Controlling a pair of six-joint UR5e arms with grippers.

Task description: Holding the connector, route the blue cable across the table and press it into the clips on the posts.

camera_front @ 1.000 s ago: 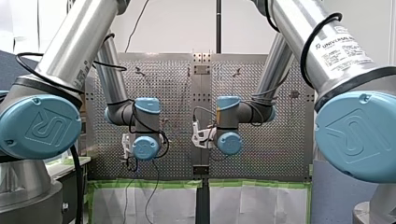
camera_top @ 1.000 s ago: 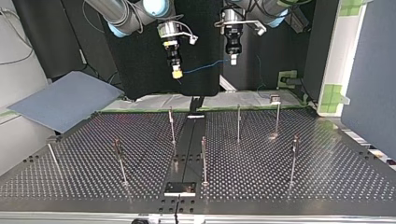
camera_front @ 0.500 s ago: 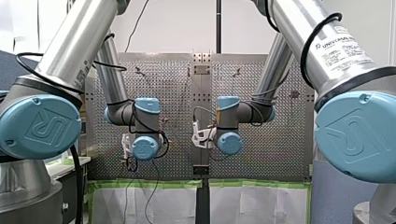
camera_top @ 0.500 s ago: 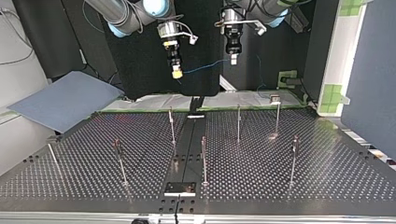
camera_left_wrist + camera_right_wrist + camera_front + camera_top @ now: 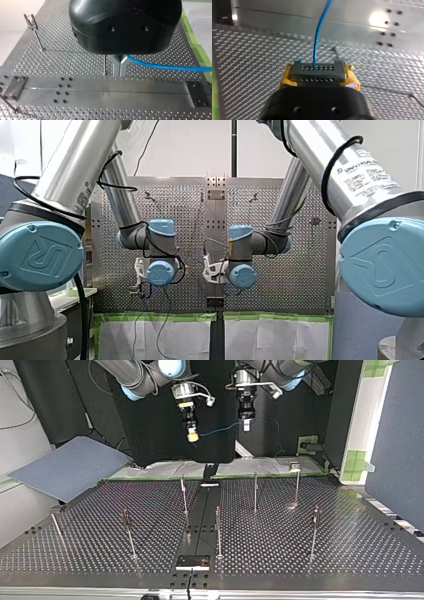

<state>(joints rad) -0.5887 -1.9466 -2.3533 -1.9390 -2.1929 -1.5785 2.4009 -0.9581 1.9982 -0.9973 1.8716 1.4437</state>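
Observation:
High above the perforated table (image 5: 300, 550), my right gripper (image 5: 192, 436) in the top view has its yellow pads shut on a small grey connector (image 5: 317, 71). The thin blue cable (image 5: 220, 429) runs from the connector across to my left gripper (image 5: 246, 423). In the left wrist view the metal fingers (image 5: 117, 66) are shut on the cable (image 5: 162, 66), which trails off to one side. In the right wrist view the cable (image 5: 319, 32) leads straight ahead from the connector in my right gripper (image 5: 319, 80). Several thin posts with clips (image 5: 184, 495) (image 5: 255, 492) stand on the table below.
More posts (image 5: 129, 535) (image 5: 314, 532) (image 5: 218, 532) stand nearer the top view's camera, and a smooth metal rail (image 5: 200, 510) runs down the table's middle. A grey-blue sheet (image 5: 70, 467) lies off the table at the top view's left. Green tape (image 5: 280, 472) marks the far edge.
Both grippers have drawn a little closer together. The cable between them sags slightly more. Both grips are unchanged.

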